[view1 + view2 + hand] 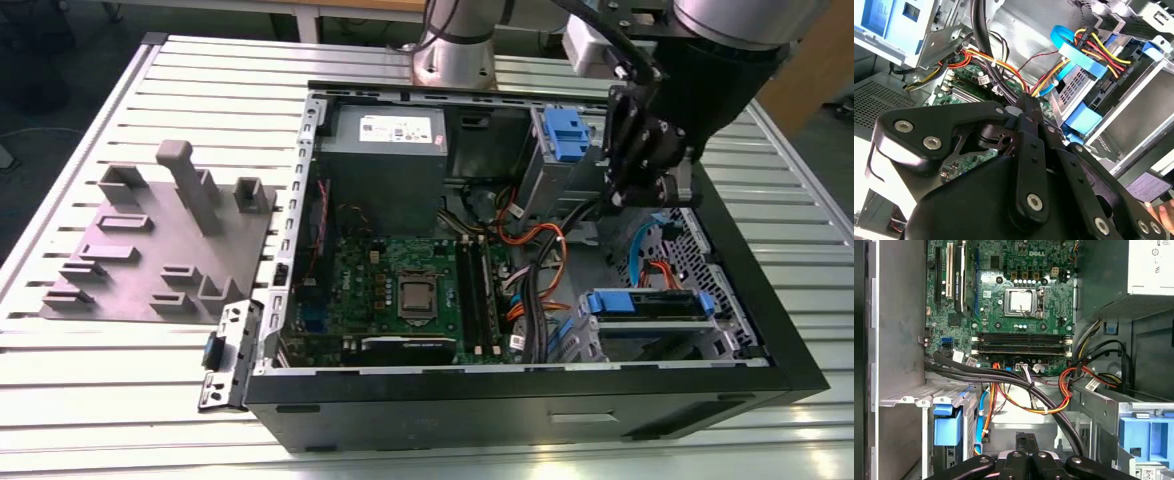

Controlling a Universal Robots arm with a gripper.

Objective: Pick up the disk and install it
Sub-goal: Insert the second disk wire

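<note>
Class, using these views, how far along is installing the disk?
Done, apparently: the disk sits in its drive cage, with cables reaching it in the second wrist view. In hand: nothing; the gripper is shut and empty. Left: nothing obvious, though full seating cannot be confirmed.

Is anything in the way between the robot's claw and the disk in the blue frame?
Yes. The gripper hangs apart from the disk, which sits in its metal cage. A blue cable and red-and-yellow wires loop through the space between them.
</note>
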